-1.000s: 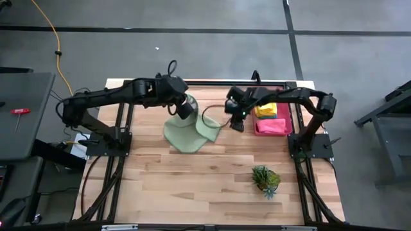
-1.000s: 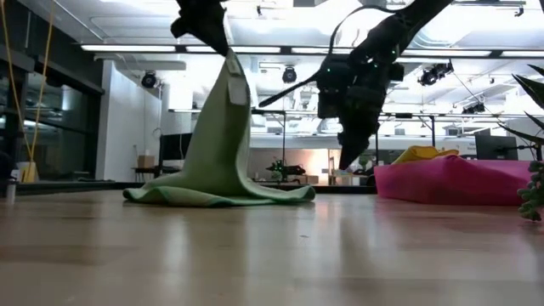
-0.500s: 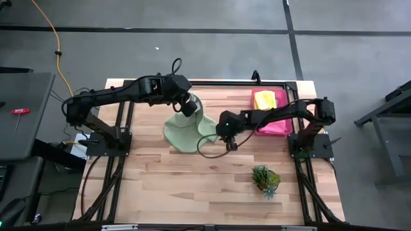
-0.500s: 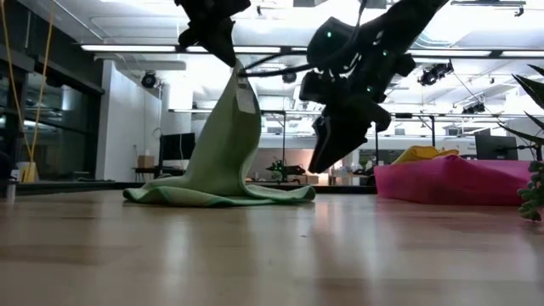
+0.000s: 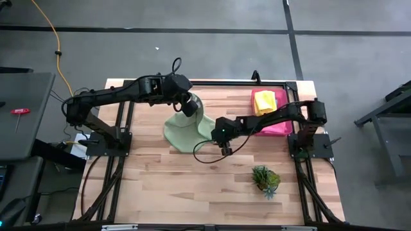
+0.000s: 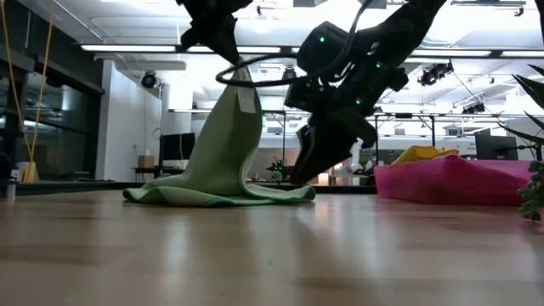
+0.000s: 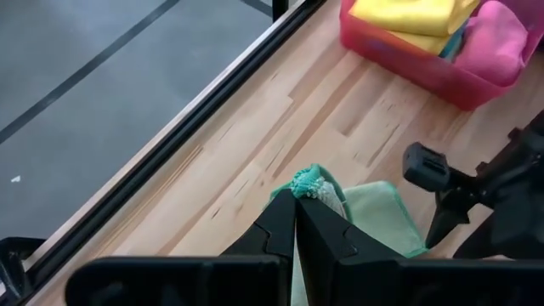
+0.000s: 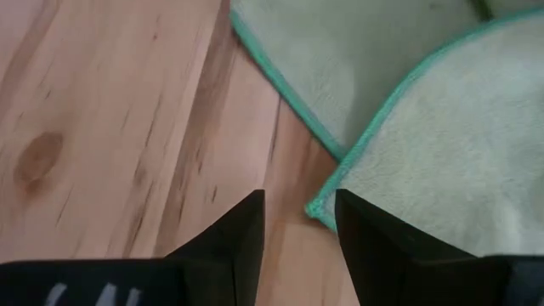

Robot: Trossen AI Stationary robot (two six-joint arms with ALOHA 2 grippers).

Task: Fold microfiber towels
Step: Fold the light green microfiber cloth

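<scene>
With my left gripper [image 5: 189,107] jaws clamped on a raised corner of the pale green towel [image 5: 183,133] at frame centre, my right gripper [image 8: 297,223] jaws part-open and empty, I must next pinch the free table-level corner.

A pale green microfiber towel [image 5: 187,130] with a teal hem is standing in a tent shape, one corner lifted high, its lower edges spreading over the desk [image 5: 192,179]. A yellow towel [image 5: 264,100] and a hot pink towel [image 5: 272,126] are lying bunched together in a pink bin at the desk's far right corner.
</scene>
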